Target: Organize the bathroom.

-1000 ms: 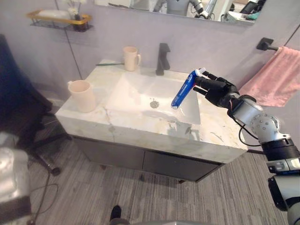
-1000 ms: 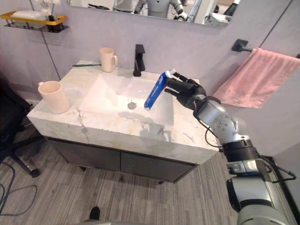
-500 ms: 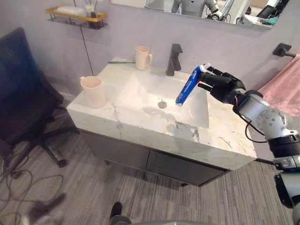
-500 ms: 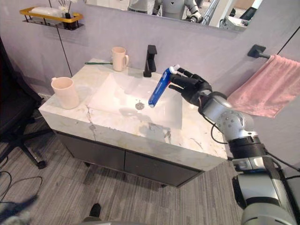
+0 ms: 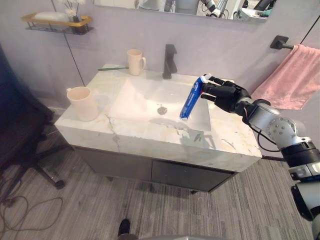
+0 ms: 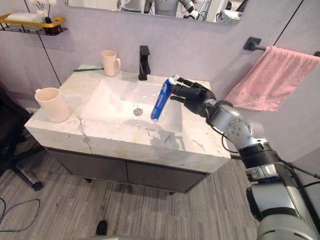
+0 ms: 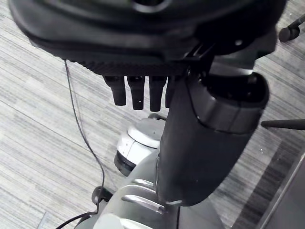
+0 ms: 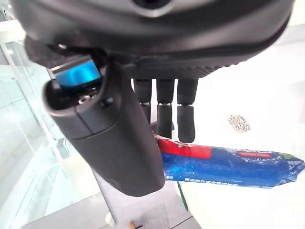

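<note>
My right hand holds a blue toothpaste tube by its white-capped end, thumb and fingers pinched on it. The tube hangs slanted, cap up, over the right part of the white sink basin. In the right wrist view the tube lies across past the fingers, beside the drain. My left hand hangs over the striped floor with its fingers straight and nothing in it.
On the marble counter a pink cup stands at the front left. A second cup and a green toothbrush are at the back, left of the black faucet. A pink towel hangs right; a dark chair stands left.
The whole view has shifted as the camera moved. My right hand keeps the tube over the same part of the basin.
</note>
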Tool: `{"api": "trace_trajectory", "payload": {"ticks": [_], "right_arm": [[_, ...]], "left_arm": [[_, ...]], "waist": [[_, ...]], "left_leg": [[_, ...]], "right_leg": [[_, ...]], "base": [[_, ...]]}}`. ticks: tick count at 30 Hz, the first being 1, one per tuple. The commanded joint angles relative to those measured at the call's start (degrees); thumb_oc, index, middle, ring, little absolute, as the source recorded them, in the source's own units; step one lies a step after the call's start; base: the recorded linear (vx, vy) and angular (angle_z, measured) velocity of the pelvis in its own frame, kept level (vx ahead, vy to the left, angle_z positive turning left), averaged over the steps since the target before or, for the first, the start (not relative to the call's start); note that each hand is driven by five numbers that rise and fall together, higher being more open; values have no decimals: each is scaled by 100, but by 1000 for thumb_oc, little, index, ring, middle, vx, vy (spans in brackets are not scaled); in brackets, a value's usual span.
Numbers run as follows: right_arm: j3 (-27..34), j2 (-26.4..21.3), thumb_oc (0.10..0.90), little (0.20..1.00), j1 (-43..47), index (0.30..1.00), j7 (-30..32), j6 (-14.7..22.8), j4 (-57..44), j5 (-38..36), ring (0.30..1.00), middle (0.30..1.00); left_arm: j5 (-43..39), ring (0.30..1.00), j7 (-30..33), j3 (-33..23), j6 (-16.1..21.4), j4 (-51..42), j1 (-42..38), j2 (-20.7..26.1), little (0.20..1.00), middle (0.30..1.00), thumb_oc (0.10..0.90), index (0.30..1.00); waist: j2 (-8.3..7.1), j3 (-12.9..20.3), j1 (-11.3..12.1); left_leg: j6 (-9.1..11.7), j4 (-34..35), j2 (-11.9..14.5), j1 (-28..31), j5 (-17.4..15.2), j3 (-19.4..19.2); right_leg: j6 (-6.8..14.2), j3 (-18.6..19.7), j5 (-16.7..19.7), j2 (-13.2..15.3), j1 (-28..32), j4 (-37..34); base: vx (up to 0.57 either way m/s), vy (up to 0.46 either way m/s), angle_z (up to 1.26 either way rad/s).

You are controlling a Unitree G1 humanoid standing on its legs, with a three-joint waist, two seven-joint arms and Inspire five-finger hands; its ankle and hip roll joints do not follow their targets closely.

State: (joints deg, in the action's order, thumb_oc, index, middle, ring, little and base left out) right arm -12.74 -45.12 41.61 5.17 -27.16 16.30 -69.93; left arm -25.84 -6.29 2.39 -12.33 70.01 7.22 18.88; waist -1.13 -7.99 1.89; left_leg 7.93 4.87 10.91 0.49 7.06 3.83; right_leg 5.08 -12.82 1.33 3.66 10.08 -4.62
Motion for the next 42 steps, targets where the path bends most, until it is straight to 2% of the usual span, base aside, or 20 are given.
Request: {"api": "trace_trajectory", "payload": {"ticks": [1, 2, 3, 5, 6, 7, 9, 16, 20, 24, 27, 28, 29, 30, 32, 33, 36, 38, 39, 42], "right_arm": [[461, -177, 400, 300, 1161, 300, -70, 522, -407, -61, 300, 300], [513, -244, 400, 300, 1110, 300, 123, 458, -516, -81, 300, 300], [597, -451, 400, 300, 1100, 300, 198, 403, -405, -19, 300, 300], [595, -581, 400, 300, 1092, 300, -201, 488, -91, 69, 300, 300], [525, -703, 400, 300, 1115, 300, -686, 558, 172, 111, 300, 300], [428, -719, 400, 300, 1165, 300, -659, 569, 26, 32, 300, 300], [396, -676, 400, 300, 1186, 300, -357, 565, -333, 4, 300, 300], [786, -643, 400, 300, 775, 300, -518, 643, -410, 272, 300, 300], [866, -618, 400, 300, 747, 300, -519, 649, -289, 442, 300, 300], [878, -603, 400, 300, 745, 300, -610, 845, -208, 573, 300, 300], [923, -643, 400, 300, 726, 300, -584, 1049, -171, 599, 300, 300], [965, -730, 400, 300, 636, 300, -629, 1170, -179, 608, 300, 300], [983, -777, 400, 300, 557, 300, -638, 1254, -235, 588, 300, 300], [1078, -836, 400, 300, 461, 300, -667, 1295, -331, 624, 300, 300], [1130, -882, 400, 300, 438, 300, -572, 1243, -449, 615, 300, 300], [1253, -978, 400, 300, 261, 300, -392, 1231, -679, 683, 300, 300], [1461, -1262, 400, 300, -43, 300, -399, 1362, -803, 554, 300, 300], [1562, -1416, 400, 300, 23, 300, -391, 1259, -733, 528, 300, 300], [1548, -1618, 400, 300, 199, 300, -470, 1219, -390, 522, 300, 300], [1439, -1835, 400, 300, 382, 300, -933, 1367, 273, 535, 300, 300]], "left_arm": [[670, 900, -74, 444, -52, 627, 140, 169, 900, 900, 800, 900], [854, 900, -135, 434, -61, 641, 164, 168, 900, 900, 800, 900], [1226, 900, -233, 535, -51, 661, 136, 160, 900, 900, 800, 900], [1241, 900, -255, 625, -50, 684, 152, 137, 900, 900, 800, 900], [1090, 900, -269, 643, -72, 709, 191, 103, 900, 900, 800, 900], [970, 900, -296, 615, -169, 687, 164, 121, 900, 900, 800, 900], [1255, 900, -265, 612, -232, 716, 70, 81, 900, 900, 800, 900], [856, 900, -123, 747, 21, 508, -26, 271, 900, 900, 800, 900], [1230, 900, -223, 890, 118, 503, 66, 307, 900, 900, 800, 900], [1398, 900, -215, 971, 56, 478, 139, 233, 900, 900, 800, 900], [1442, 900, -235, 971, -69, 543, -16, 217, 900, 900, 800, 900], [1424, 900, -215, 1020, -167, 540, -88, 253, 900, 900, 800, 900], [1437, 900, -188, 1033, -211, 533, -118, 285, 900, 900, 800, 900], [1480, 900, -145, 1029, -270, 526, -139, 354, 900, 900, 800, 900], [1427, 900, -113, 1029, -335, 527, -143, 425, 900, 900, 800, 900], [1604, 900, -83, 950, -377, 646, -185, 482, 900, 900, 800, 900], [1892, 900, 5, 923, -162, 778, -143, 548, 900, 900, 800, 900], [2180, 900, -58, 905, -100, 799, -232, 595, 900, 900, 800, 900], [2448, 900, -111, 998, -108, 816, -355, 626, 900, 900, 800, 900], [2421, 900, -286, 1107, -123, 845, -483, 634, 900, 900, 800, 900]], "waist": [[58, 263, 172], [86, 218, 107], [66, 91, 6], [-1, 16, 3], [-107, -35, 26], [-142, -35, -56], [-110, -20, -151], [-65, -30, -189], [-22, -34, -216], [-64, -34, -179], [-94, -36, -192], [-75, -53, -214], [-24, -101, -267], [8, -129, -326], [-14, -129, -434], [-138, -55, -638], [-323, -62, -884], [-322, -46, -1022], [-343, 89, -1109], [-310, 222, -1166]], "left_leg": [[133, -488, 861, -214, 393, -733], [267, -690, 986, -324, 681, -1199], [493, -1405, 1239, -493, 1001, -1749], [462, -1794, 1232, -580, 951, -1427], [305, -2084, 983, -633, 772, -908], [151, -1782, 820, -356, 362, -1096], [7, -1335, 616, 52, 100, -1583], [-152, -785, 117, 468, -335, -1794], [-219, -672, -25, 513, -413, -2155], [-348, -917, -103, 393, -585, -2153], [-644, -1161, -281, 285, -811, -2187], [-742, -1159, -403, 359, -961, -2077], [-803, -1123, -426, 403, -1001, -1998], [-873, -1089, -403, 401, -897, -2033], [-854, -1032, -447, 466, -931, -1929], [-773, -920, -594, 558, -936, -1625], [-798, -1023, -788, 634, -1278, -1403], [-863, -1101, -790, 637, -1425, -1338], [-874, -1211, -840, 499, -1406, -1187], [-765, -1216, -772, 435, -1322, -1136]], "right_leg": [[-401, -292, -1255, 90, -533, 1695], [-417, -534, -1296, 50, -482, 1694], [-529, -875, -1327, 19, -349, 1680], [-561, -863, -1270, 99, -402, 1788], [-495, -689, -1080, 258, -509, 1824], [-369, -615, -1002, 358, -591, 1858], [-249, -634, -883, 478, -604, 1821], [251, -718, -353, 860, -554, 1433], [381, -910, -213, 959, -538, 1236], [463, -749, -164, 1121, -523, 1208], [481, -516, 153, 1489, -717, 1894], [540, -170, 545, 1797, -1059, 2842], [536, 17, 726, 1837, -1332, 3425], [390, 229, 700, 1721, -1603, 3652], [488, 642, 942, 1455, -1935, 3638], [508, 898, 911, 938, -2004, 2093], [641, 1237, 1208, 522, -2250, 1086], [607, 1605, 946, 260, -2306, 1226], [512, 2020, 697, 78, -2108, 1198], [425, 2000, 455, 14, -1934, 1270]], "base": [[-26, 14, 31], [-56, 58, 68], [-88, 118, 96], [-108, 192, 134], [-85, 271, 114], [-47, 305, 63], [32, 217, 14], [36, 140, 55], [11, 147, 31], [-7, 199, -5], [22, 273, -16], [63, 295, -12], [22, 260, 3], [-33, 102, 10], [88, -39, 15], [225, -137, 13], [210, -132, 35], [134, -51, 57], [127, -47, 80], [104, -31, 123]]}}
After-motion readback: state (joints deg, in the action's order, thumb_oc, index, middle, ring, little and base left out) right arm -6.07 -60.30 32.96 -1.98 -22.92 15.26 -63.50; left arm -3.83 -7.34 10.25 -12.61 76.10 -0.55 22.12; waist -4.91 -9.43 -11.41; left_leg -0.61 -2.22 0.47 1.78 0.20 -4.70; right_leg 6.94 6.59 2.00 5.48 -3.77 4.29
